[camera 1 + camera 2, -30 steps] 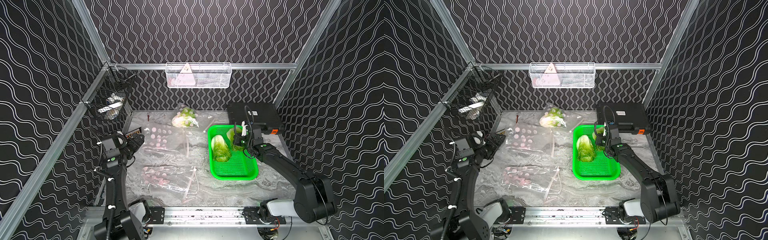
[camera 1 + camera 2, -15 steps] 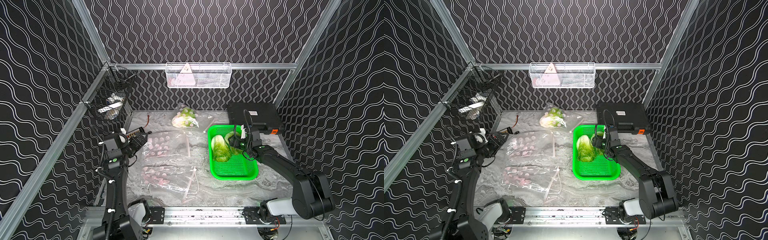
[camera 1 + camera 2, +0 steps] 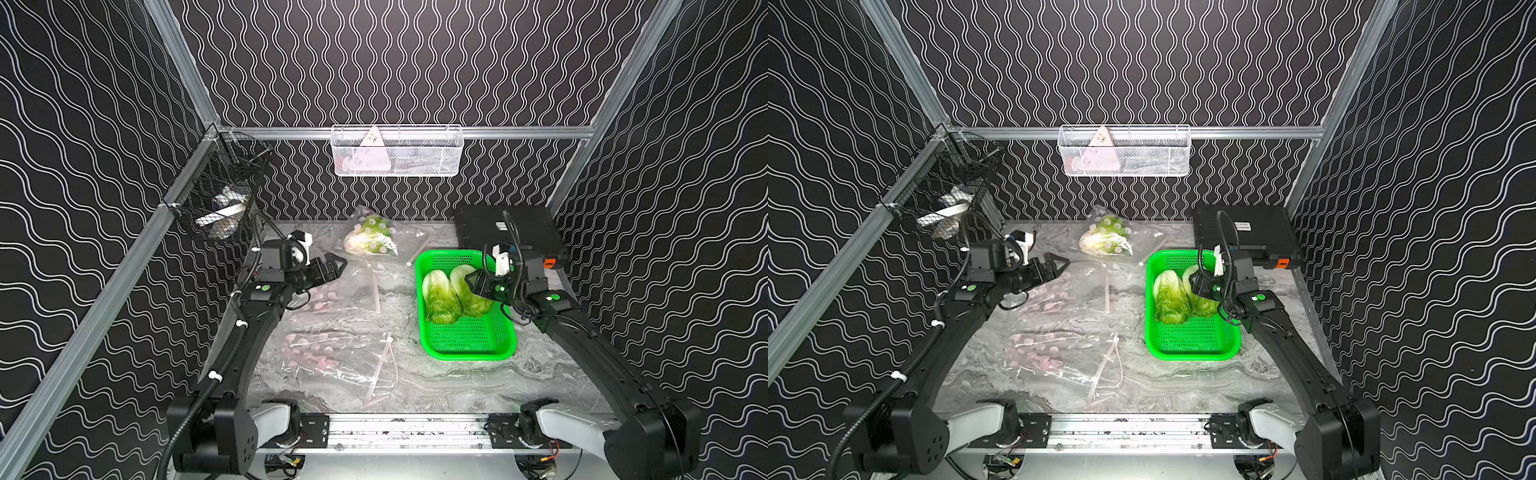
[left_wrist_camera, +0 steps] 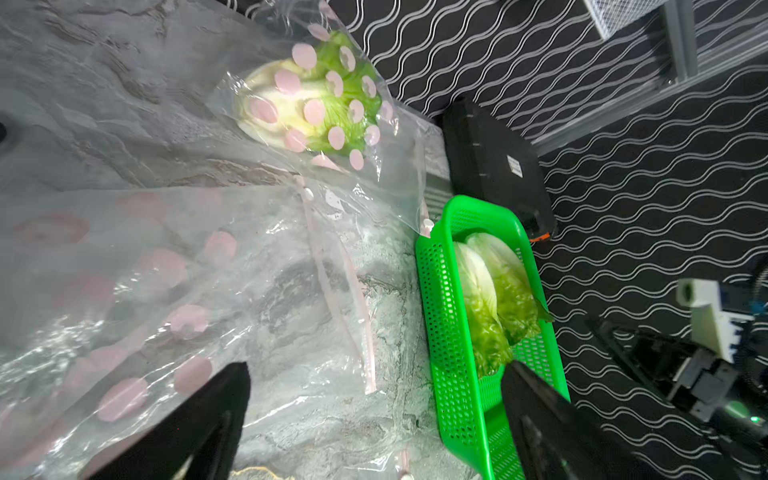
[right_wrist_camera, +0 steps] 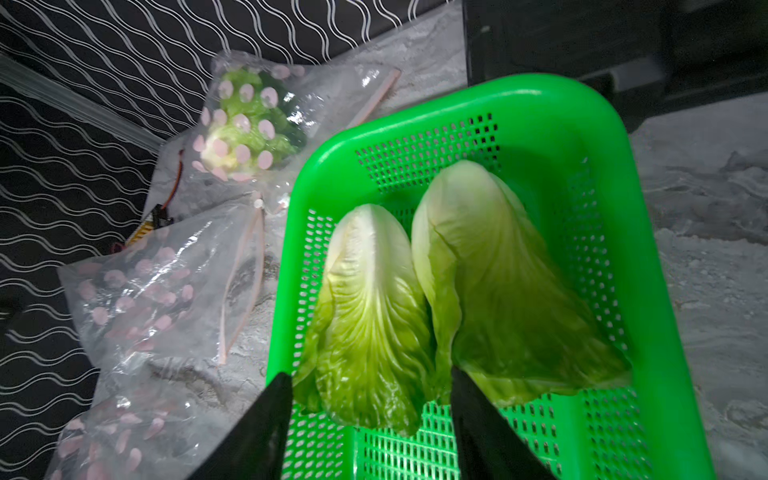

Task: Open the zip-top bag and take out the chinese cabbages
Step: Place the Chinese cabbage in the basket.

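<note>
Two chinese cabbages in green basket, 3rd cabbage in zip-top bag at bench back. Soft, light: hold white base. Left jaws wide, empty; right jaws half-open above cabbages.

Nothing legible so far. Right of centre in both top views there's a small white label on the lid of the black case, with dark print in lines, too small to read. The left wrist view catches that label too, upper middle of the frame, and it's still just a blur. Up top centre, a pale triangular card stands in the white wire basket; its few dark specks can't be read.
</note>
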